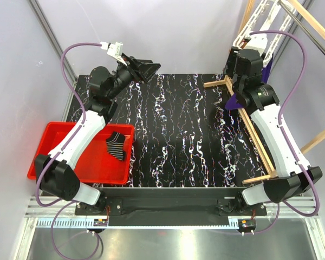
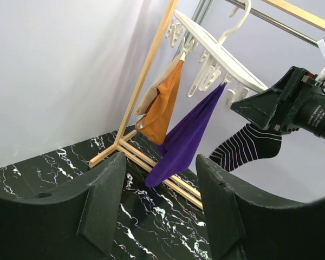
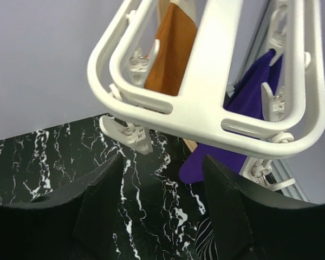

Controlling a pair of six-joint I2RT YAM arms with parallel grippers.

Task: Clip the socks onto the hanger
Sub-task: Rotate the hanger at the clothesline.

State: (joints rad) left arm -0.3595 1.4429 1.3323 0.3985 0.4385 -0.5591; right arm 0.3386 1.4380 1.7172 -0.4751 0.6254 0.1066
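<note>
The white hanger (image 2: 214, 51) hangs from the wooden rack at the far right, and its frame (image 3: 206, 111) fills the right wrist view. One striped sock (image 2: 248, 150) hangs below it; its top is hidden behind my right gripper (image 2: 260, 105). The sock's edge also shows in the right wrist view (image 3: 206, 244). My right gripper (image 3: 162, 162) is open and empty just under the frame, near a dangling clip (image 3: 127, 130). A second striped sock (image 1: 117, 145) lies in the red bin (image 1: 59, 146). My left gripper (image 1: 146, 69) is open and empty, raised over the table's far left.
An orange cloth (image 2: 162, 103) and a purple cloth (image 2: 187, 135) hang from the hanger's clips. The wooden rack's base beams (image 1: 254, 135) run along the table's right side. The black marbled table (image 1: 179, 135) lies between the arms. Grey walls enclose the back and sides.
</note>
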